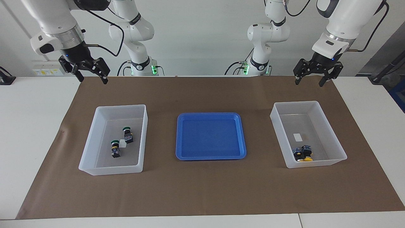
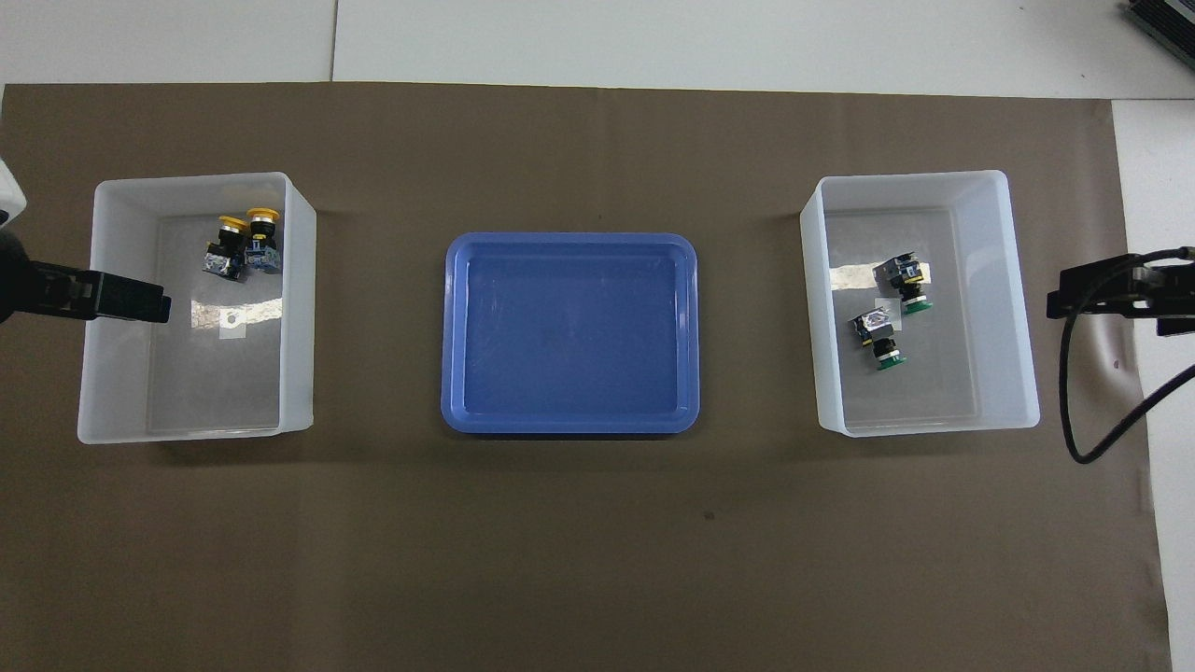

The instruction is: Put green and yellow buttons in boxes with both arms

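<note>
Brown paper covers the tabletop [image 1: 38, 126], where buttons are held in two boxes [image 1: 95, 139] [image 1: 335, 145] while the left gripper [image 1: 317, 81] and right gripper [image 1: 90, 76] are raised, spread wide, empty.

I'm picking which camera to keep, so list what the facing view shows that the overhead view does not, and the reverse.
Only the facing view shows most of the white arms, their bases and both open grippers, the left gripper and the right gripper, raised clear of the bins.

Only the overhead view shows the yellow buttons clearly, caps pointing away from the robots.

Both show the two bins, the green buttons in one, and the blue tray between them.
</note>
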You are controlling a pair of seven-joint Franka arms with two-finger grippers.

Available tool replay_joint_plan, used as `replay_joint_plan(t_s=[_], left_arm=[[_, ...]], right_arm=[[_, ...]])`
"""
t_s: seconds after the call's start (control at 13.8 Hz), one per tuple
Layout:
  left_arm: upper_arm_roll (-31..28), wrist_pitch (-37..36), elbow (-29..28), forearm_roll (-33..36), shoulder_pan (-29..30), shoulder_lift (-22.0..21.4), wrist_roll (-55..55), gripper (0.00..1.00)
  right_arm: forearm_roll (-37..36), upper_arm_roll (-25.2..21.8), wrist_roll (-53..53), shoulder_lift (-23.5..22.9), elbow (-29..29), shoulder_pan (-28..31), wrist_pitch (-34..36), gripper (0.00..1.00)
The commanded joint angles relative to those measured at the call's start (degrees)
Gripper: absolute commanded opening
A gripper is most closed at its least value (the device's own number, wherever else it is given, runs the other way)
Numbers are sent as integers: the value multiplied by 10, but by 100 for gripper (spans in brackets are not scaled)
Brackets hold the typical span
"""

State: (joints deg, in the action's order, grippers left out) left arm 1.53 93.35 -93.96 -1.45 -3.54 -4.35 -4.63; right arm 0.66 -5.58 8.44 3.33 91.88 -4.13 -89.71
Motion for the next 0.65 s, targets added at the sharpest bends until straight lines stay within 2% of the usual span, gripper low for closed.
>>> replay_joint_plan(t_s=[0.0, 0.58], left_arm=[[0, -22, 22, 14, -4, 14, 9, 100], [0, -23, 18, 14, -3, 11, 11, 100]], right_arm=[[1, 5, 7, 7, 8, 4, 2, 100], [1, 5, 7, 7, 8, 4, 2, 100]])
